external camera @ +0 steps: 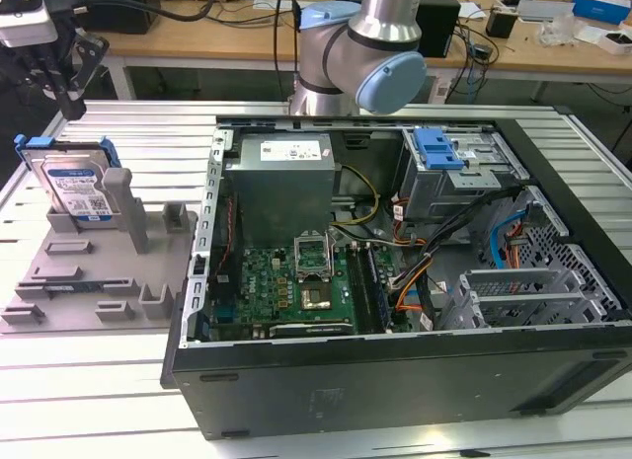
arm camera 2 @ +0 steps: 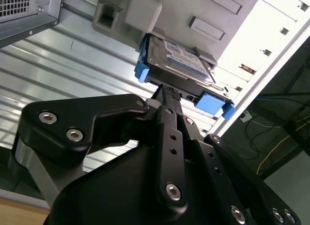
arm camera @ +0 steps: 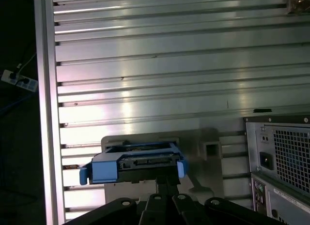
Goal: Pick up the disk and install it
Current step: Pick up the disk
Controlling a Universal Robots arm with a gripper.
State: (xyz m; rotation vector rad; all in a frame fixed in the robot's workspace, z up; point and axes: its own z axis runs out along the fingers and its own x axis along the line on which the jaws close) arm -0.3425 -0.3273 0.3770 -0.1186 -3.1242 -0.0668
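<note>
The disk (external camera: pixel 77 188) leans upright in a slot at the back of a grey fixture (external camera: pixel 89 276), at the exterior view's left. It is a silver drive with a blue-and-white label in a blue carrier. My gripper (external camera: pixel 71 109) hangs just above and behind its top edge, shut, with nothing between its fingers. Both wrist views show the gripper (arm camera 2: pixel 167 92) (arm camera: pixel 164 179) pointing at the disk (arm camera 2: pixel 179 58) (arm camera: pixel 140 162), close to its blue end but apart from it.
An open computer case (external camera: pixel 395 380) lies on the ribbed metal table (external camera: pixel 148 133), with a blue-latched drive cage (external camera: pixel 436 148) at its back right. The arm's lower part stands behind the case. The table's edge is near the fixture.
</note>
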